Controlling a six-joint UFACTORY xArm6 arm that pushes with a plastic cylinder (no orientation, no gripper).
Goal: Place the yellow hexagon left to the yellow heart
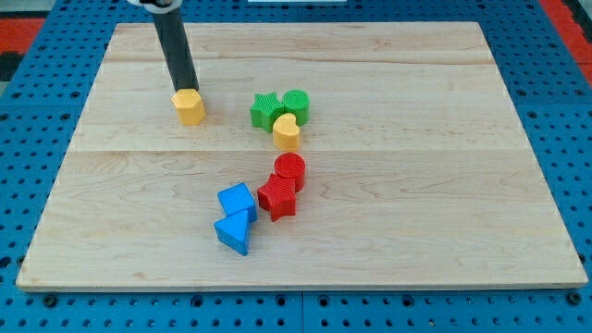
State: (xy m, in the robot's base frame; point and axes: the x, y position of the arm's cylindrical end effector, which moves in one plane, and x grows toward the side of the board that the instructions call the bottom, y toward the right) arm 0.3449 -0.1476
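The yellow hexagon [189, 106] lies on the wooden board at the upper left. My tip [184, 89] is right behind it, at its top edge, touching or nearly touching. The yellow heart [287, 131] lies to the right of the hexagon, near the middle of the board, a little lower. About a hundred pixels of bare board separate the two yellow blocks.
A green star [266, 111] and a green cylinder [296, 104] touch the heart from above. A red cylinder [290, 170] and a red star [277, 197] lie below it. A blue cube [237, 202] and a blue triangle [233, 233] lie lower left. The board [462, 185] rests on blue pegboard.
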